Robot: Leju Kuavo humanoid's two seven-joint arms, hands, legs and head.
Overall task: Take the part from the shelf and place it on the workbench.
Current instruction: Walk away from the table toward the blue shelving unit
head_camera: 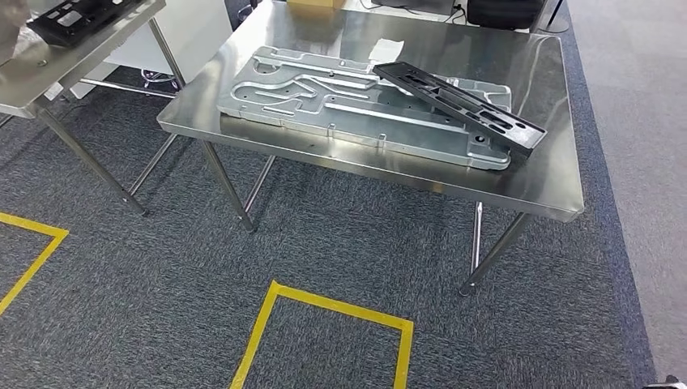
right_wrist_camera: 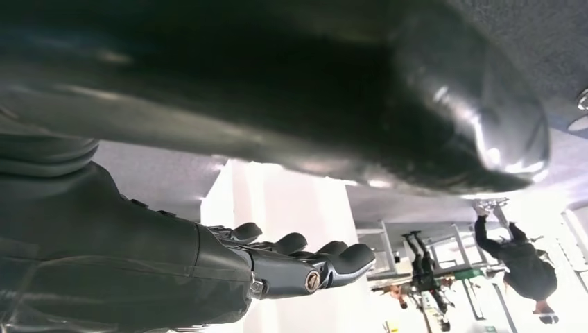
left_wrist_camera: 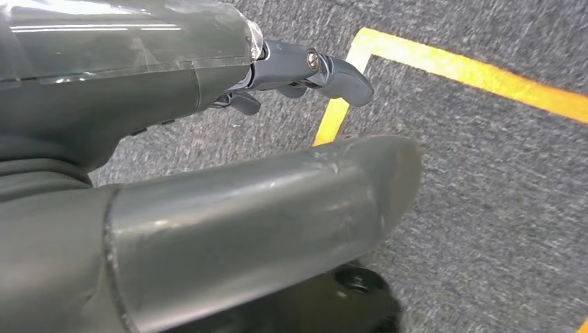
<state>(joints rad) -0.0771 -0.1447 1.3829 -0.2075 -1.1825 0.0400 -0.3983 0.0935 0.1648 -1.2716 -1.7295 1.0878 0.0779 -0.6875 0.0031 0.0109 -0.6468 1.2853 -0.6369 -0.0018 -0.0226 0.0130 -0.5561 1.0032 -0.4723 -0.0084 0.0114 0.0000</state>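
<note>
A long black part [head_camera: 460, 104] lies slantwise across a big silver machined plate [head_camera: 340, 105] on the steel workbench [head_camera: 535, 182] ahead of me. Another black part [head_camera: 73, 18] lies on a second steel table [head_camera: 36, 77] at the far left. In the left wrist view my left hand [left_wrist_camera: 291, 125] hangs over grey carpet, thumb [left_wrist_camera: 277, 222] and fingers [left_wrist_camera: 333, 73] apart, holding nothing. In the right wrist view my right hand [right_wrist_camera: 305, 208] is also empty, its fingers [right_wrist_camera: 312, 260] stretched out away from the thumb [right_wrist_camera: 444, 111].
Grey carpet with yellow tape lines [head_camera: 324, 304] lies between me and the workbench. A cardboard box [head_camera: 314, 6] sits at the bench's far edge. A person [right_wrist_camera: 523, 267] stands far off in the right wrist view.
</note>
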